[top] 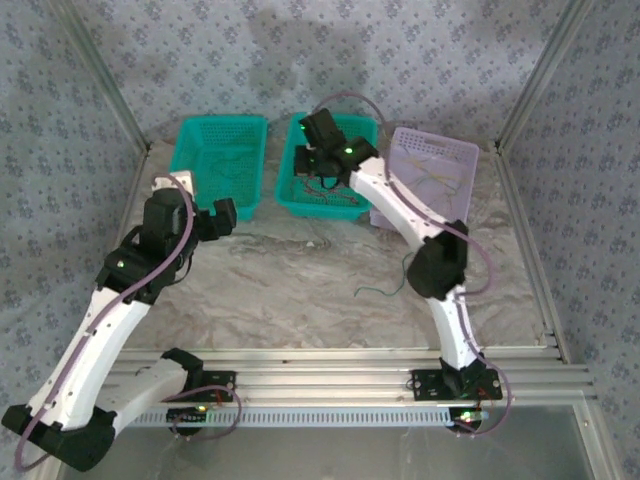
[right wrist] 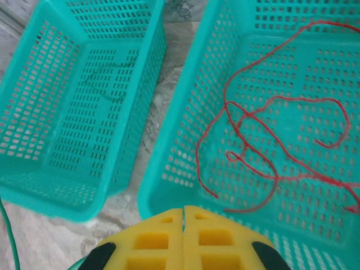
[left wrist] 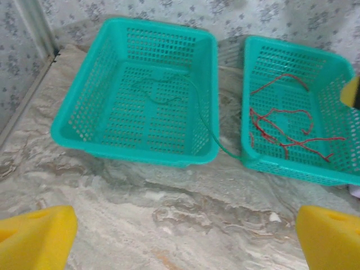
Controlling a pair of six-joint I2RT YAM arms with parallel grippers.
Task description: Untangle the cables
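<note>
Here we are over the middle basket (right wrist: 179, 140), a teal plastic tray with slotted walls and a perforated floor. The red cables (right wrist: 243, 116) lie inside it, thin and wiry, looping and crossing one another on the floor.

The right pincer (right wrist: 183, 218) hangs well above that basket's left side. Its yellow foam-like pads are pressed flat together, and we see nothing between them.

To the left of the middle basket sits its twin, the left basket (left wrist: 129, 152), same teal lattice. A hair-fine green cable (left wrist: 205, 121) squiggles across its floor, climbs the wall nearest the middle basket and drops onto the counter (left wrist: 169, 197), a grey, marble-veined surface.

On the middle basket's other side stands a lilac basket (top: 435, 137), with pale yellow strands (top: 440, 180) scattered in it. Another green cable (top: 385, 290) curls on the counter well to the near side of the middle basket.

The left pincer (left wrist: 185, 225) hovers over the counter on the near side of the left basket, its jaws spread wide and holding nothing.
</note>
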